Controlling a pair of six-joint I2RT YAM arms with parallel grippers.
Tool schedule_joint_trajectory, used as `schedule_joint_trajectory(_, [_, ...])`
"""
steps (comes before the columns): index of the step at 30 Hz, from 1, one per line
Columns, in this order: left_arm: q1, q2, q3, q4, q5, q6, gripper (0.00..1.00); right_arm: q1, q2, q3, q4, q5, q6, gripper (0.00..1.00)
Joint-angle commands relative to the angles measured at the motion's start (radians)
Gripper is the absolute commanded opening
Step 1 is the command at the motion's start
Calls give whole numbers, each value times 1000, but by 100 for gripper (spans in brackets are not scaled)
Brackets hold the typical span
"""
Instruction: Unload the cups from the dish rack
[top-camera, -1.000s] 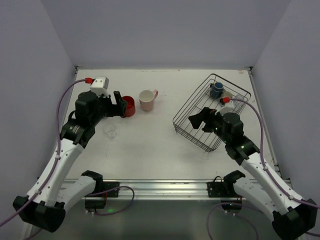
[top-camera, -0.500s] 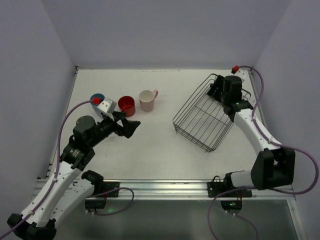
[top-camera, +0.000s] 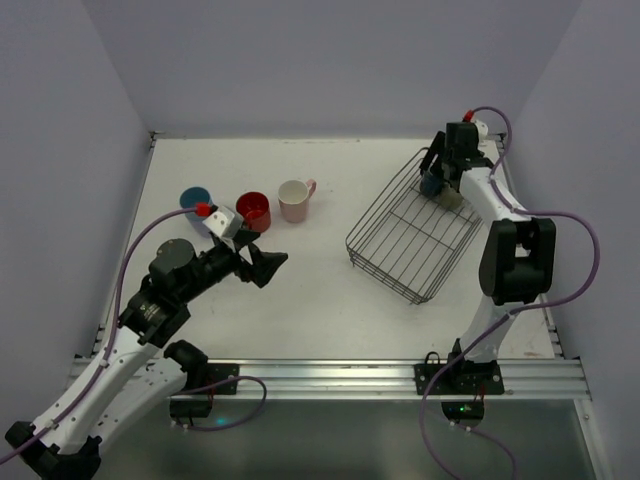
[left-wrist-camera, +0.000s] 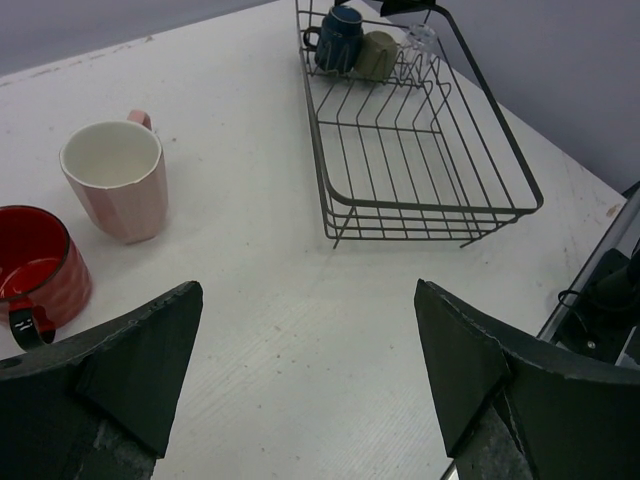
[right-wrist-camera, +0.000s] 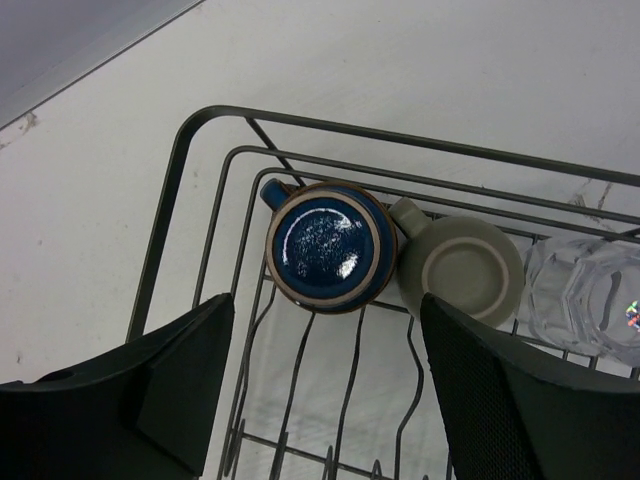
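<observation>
Three are out on the table (top-camera: 300, 290), the light blue cup (top-camera: 195, 197), red cup (left-wrist-camera: 30, 260) and pink mug (left-wrist-camera: 115, 180), while the dark blue mug (right-wrist-camera: 330, 245), olive-grey mug (right-wrist-camera: 462, 270) and seemingly a clear glass (right-wrist-camera: 590, 295) sit upturned in the dish rack (left-wrist-camera: 440, 208), the right pincer (right-wrist-camera: 328, 330) parted and empty overhead, the left pincer (left-wrist-camera: 308, 300) wide, empty.

Dish rack (left-wrist-camera: 430, 208): black wire basket with rounded corners, standing askew on the right of the surface.

At its far end we count two mugs, side by side and bottoms up:
- dark blue mug (right-wrist-camera: 330, 245)
- olive-grey mug (right-wrist-camera: 470, 270)

Out on the surface at the far left we list three more, upright in a row:
- light blue cup (top-camera: 194, 198)
- red cup (top-camera: 252, 210)
- pale pink mug (top-camera: 293, 199), with a handle
</observation>
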Motion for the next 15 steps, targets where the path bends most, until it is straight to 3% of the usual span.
schedule_joint_trajectory(1, [-10, 4, 26, 4, -18, 31, 91, -7, 48, 94, -46, 24, -40, 78])
schedule_joint_trajectory(15, [-9, 5, 26, 1, -31, 35, 91, -7, 214, 263, -160, 1, -60, 80])
